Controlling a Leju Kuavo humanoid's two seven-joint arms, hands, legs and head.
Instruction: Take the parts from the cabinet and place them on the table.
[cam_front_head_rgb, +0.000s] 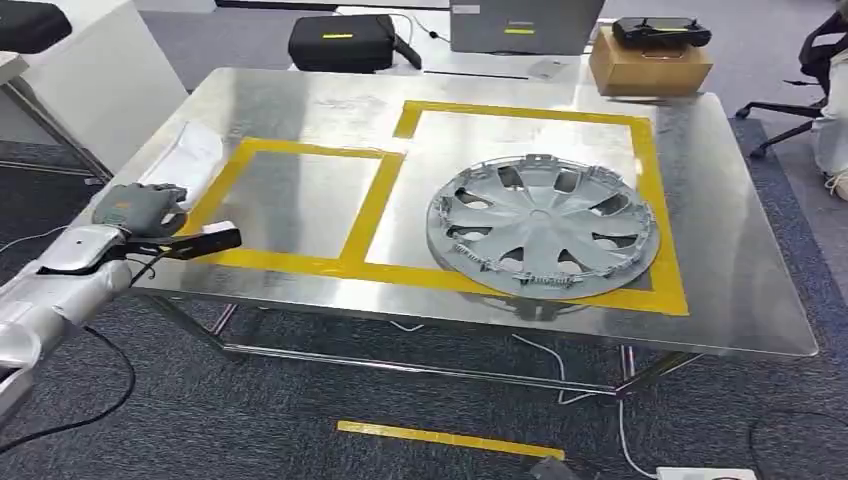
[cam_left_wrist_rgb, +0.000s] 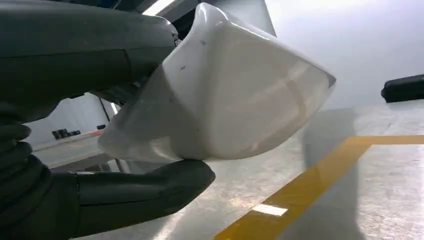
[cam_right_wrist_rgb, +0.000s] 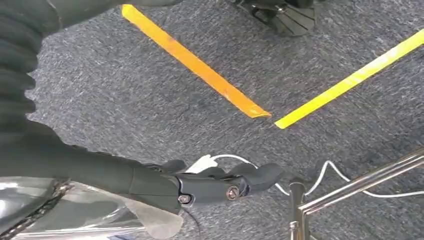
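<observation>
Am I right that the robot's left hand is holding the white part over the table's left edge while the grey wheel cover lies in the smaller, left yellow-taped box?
Not quite: the head view shows the wheel cover in the larger, right box. The left hand does hold the white part over the table's left edge.

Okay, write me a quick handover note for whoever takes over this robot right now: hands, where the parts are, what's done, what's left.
Left hand: holds a white plastic part at the table's left edge, beside the smaller yellow-taped box; whether the part touches the table cannot be told.
Right hand: hangs low over the carpet near the table leg, holding nothing, fingers fairly straight.
Done: the silver wheel cover lies flat on the metal table, inside the larger taped box, its near rim over the tape.
Left: set the white part down, probably in the smaller box, and release it. The cabinet is out of view, so remaining parts are unknown.
</observation>
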